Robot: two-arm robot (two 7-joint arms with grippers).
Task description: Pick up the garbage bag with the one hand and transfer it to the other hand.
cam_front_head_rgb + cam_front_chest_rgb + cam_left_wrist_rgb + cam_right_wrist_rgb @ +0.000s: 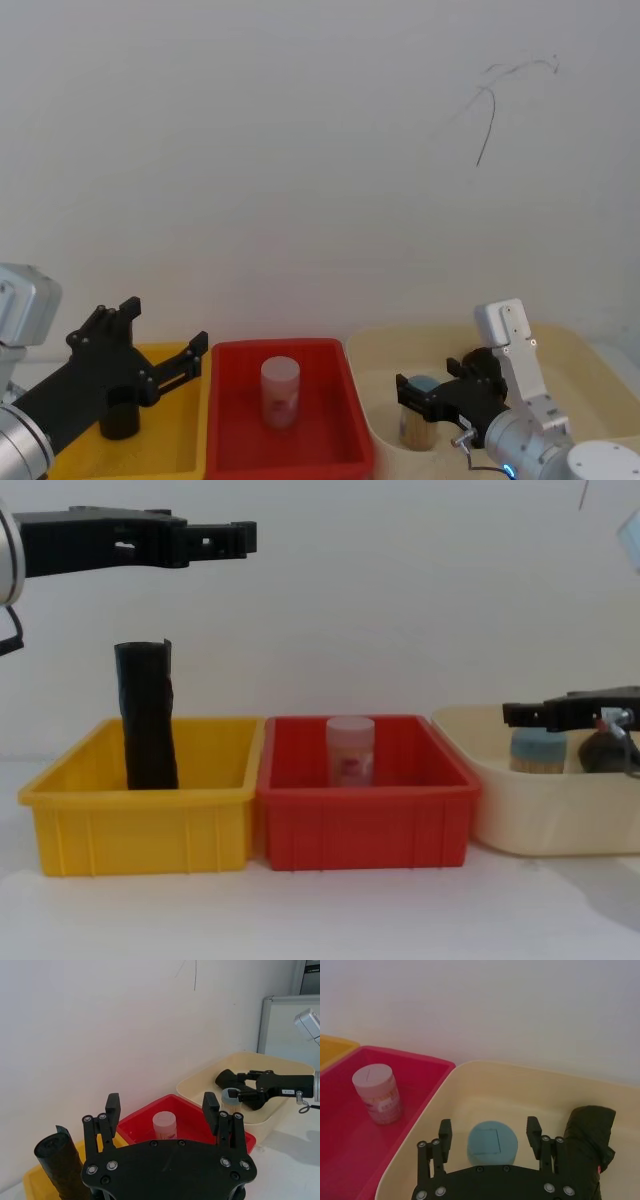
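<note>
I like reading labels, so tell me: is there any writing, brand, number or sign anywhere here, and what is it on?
No text here can be read.
Small jar in the red bin: it carries a pale label with reddish print, too blurred to read.
Right gripper: a small white tag on its body, too small to read.
Blue-lidded jar, garbage bag, yellow bin, cream bin: no writing visible.

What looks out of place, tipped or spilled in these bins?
Nothing stands out. The garbage bag stands upright in the yellow bin, the pale jar upright in the red bin, the blue-lidded jar upright in the cream bin. Left pincer is open above; right pincer straddles the blue-lidded jar.
</note>
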